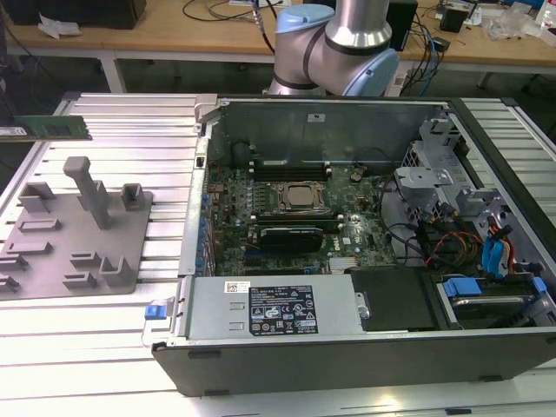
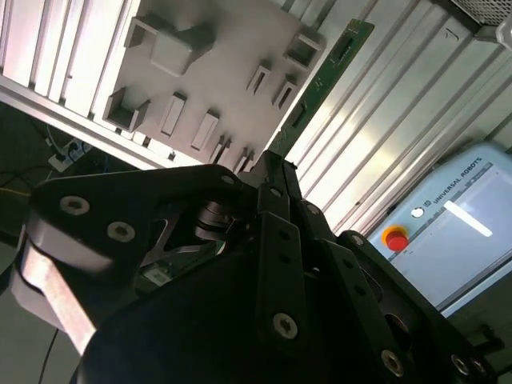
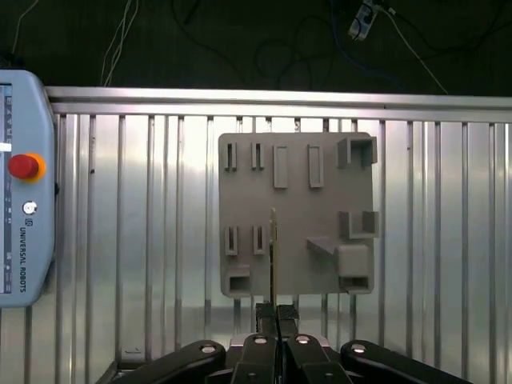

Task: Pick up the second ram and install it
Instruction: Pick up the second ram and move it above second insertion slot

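My gripper is shut on the second ram, a thin green stick that shows edge-on in the first wrist view. In the second wrist view the ram juts out from the closed fingertips. It hangs in the air above the grey holder plate. In the exterior view the ram floats level at the far left, above the ribbed metal table and behind the holder plate. The open computer case lies at the exterior view's right, with the CPU socket and long black slots on its motherboard.
The holder plate carries upright posts and several small brackets. A teach pendant with a red button lies on the table beside the plate. Inside the case are a power supply, drive cages and cables. The arm's base stands behind the case.
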Available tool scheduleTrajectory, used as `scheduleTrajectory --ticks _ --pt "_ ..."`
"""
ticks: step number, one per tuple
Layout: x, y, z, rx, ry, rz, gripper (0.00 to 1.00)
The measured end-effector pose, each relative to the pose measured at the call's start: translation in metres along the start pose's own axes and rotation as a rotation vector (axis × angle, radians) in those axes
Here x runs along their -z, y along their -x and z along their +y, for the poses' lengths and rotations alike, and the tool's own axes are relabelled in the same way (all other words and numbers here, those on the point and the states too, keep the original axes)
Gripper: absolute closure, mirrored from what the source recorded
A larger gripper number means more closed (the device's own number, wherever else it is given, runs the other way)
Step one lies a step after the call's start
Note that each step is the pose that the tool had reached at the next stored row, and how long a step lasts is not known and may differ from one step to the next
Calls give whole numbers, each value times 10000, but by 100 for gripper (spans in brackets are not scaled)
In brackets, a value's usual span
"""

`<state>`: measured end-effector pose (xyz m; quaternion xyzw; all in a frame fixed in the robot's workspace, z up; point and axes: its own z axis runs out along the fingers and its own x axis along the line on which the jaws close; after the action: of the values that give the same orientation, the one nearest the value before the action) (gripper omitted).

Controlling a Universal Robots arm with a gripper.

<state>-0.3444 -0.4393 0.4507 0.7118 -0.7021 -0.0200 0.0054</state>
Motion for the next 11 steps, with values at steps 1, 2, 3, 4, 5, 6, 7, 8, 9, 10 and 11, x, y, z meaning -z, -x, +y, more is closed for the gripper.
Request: scheduleTrajectory --ticks 1,2,3,4,5,6,7,8,9,10,11 --pt "1 0 -20 1 0 0 91" --pt "1 0 -35 0 0 0 91" --pt "3 -1 -77 0 0 0 91" --pt "4 -1 -104 0 0 0 91" --pt "4 -1 -135 -1 -1 0 91" --pt "6 -2 -164 0 0 0 91" --pt "7 -2 -195 0 -1 0 91" --pt "8 -3 -222 0 0 0 91" --pt "9 -3 -254 0 0 0 91" --pt "10 -4 -288 0 0 0 91" --pt "11 -4 -317 1 0 0 91"
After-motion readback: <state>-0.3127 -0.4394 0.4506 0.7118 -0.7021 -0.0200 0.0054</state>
